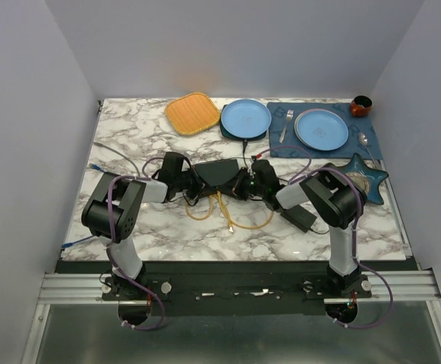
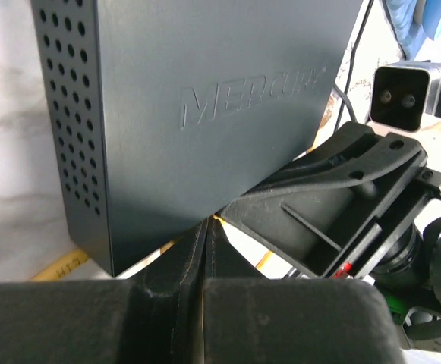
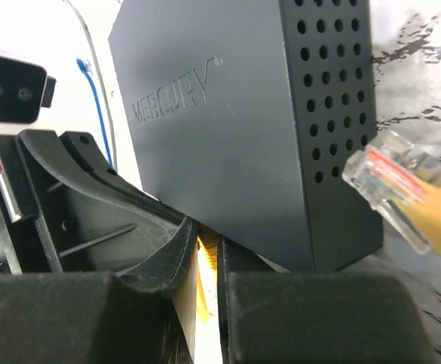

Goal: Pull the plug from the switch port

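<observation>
The switch (image 1: 218,171) is a flat matte-black box lying mid-table, and it fills the left wrist view (image 2: 205,114) and the right wrist view (image 3: 235,129). My right gripper (image 3: 209,246) is at its port edge, shut on the plug (image 3: 209,262), of which only a yellow ribbed boot shows, running in under that edge. My left gripper (image 2: 207,224) is shut with nothing between its fingers, its tips against the switch's near edge. From above, the left gripper (image 1: 192,187) and right gripper (image 1: 240,186) flank the switch. A yellow cable (image 1: 231,220) loops in front.
A loose clear plug (image 3: 391,182) on yellow cable hangs free beside the switch. A black power brick (image 1: 300,218) lies by the right arm. At the back are an orange mat (image 1: 192,113), blue plates (image 1: 245,117), a placemat (image 1: 357,140) and a star dish (image 1: 364,182).
</observation>
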Action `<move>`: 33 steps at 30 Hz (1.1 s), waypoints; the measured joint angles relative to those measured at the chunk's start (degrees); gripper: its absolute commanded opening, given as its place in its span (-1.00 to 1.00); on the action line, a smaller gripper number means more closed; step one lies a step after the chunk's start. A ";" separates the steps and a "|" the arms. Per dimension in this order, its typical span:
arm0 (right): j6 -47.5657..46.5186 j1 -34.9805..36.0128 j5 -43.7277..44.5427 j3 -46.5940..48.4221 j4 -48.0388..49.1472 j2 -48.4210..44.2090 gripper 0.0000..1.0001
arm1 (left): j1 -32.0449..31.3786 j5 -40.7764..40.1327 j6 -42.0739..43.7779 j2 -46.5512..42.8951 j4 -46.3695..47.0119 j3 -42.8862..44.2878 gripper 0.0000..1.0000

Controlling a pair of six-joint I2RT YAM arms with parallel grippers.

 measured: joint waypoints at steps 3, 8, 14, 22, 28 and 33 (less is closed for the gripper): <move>-1.03 0.02 -0.37 -0.02 -0.66 -0.44 -0.99 | -0.13 0.04 -0.79 0.74 0.15 0.66 -0.90; -4.48 -0.11 -0.57 -0.24 -2.21 -1.55 -0.99 | -0.50 0.07 -1.77 1.33 0.24 1.22 -0.89; -10.51 0.81 -2.73 -4.68 -7.13 -6.82 -0.99 | -0.39 -1.38 -2.25 1.33 0.68 1.66 -0.89; -16.00 1.49 -2.27 -7.52 -14.53 -13.20 -0.99 | -0.31 -2.62 -2.21 1.31 0.04 2.47 -0.87; -21.20 1.66 4.42 -6.25 -26.34 -24.96 -0.99 | -0.02 -3.21 -1.92 -1.95 1.86 -0.09 -0.50; -25.79 1.68 11.17 -0.72 -34.77 -35.43 -0.99 | 0.11 -2.54 -2.73 -9.84 8.94 -7.32 0.04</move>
